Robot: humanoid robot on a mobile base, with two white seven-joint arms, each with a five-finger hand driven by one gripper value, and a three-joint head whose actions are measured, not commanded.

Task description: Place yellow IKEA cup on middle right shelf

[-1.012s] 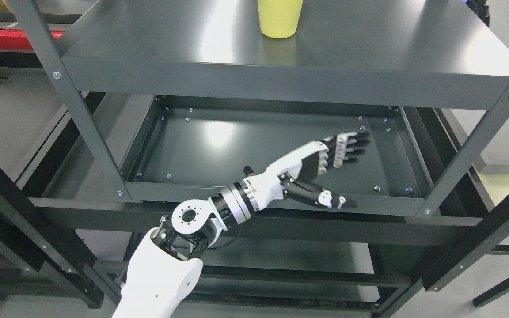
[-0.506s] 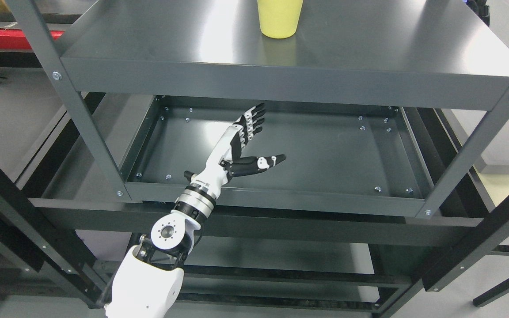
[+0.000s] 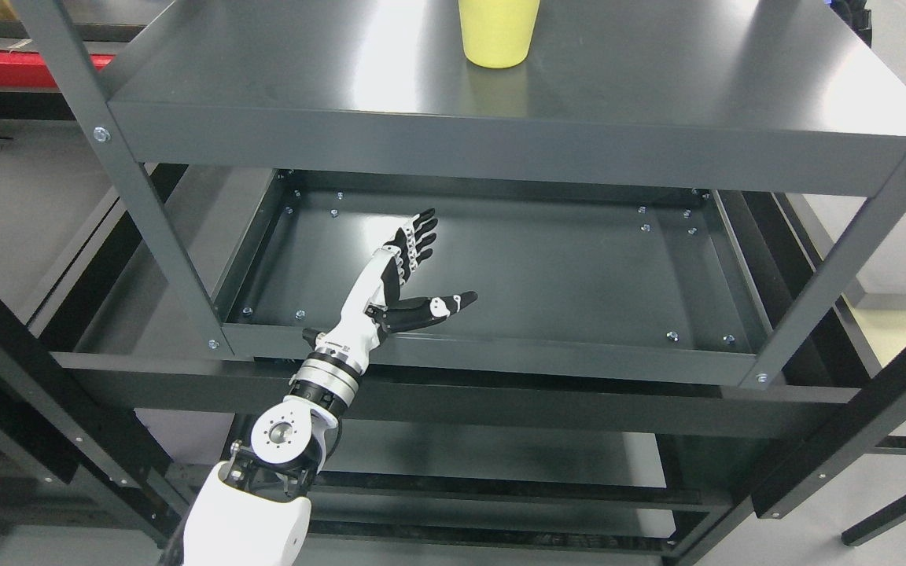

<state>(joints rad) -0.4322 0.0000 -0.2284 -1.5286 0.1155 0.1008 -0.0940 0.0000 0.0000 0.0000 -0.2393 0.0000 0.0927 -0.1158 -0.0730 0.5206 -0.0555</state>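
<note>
Reaching in from the lower left of the frame, the left hand point(image 3: 398, 283) sits over the lower shelf point(image 3: 547, 275), left of centre. Fingers point(image 3: 420, 234) straight and together, pointing up-frame; thumb point(image 3: 433, 306) splayed out to the right. Holding nothing. Wrist crosses the shelf's front lip. Yellow cup point(image 3: 498, 31) stands upright on the upper shelf point(image 3: 657, 79), top centre of the frame, rim cut off by the top edge. Cup well apart from the hand. Grey uprights point(image 3: 119, 177) frame both sides.
</note>
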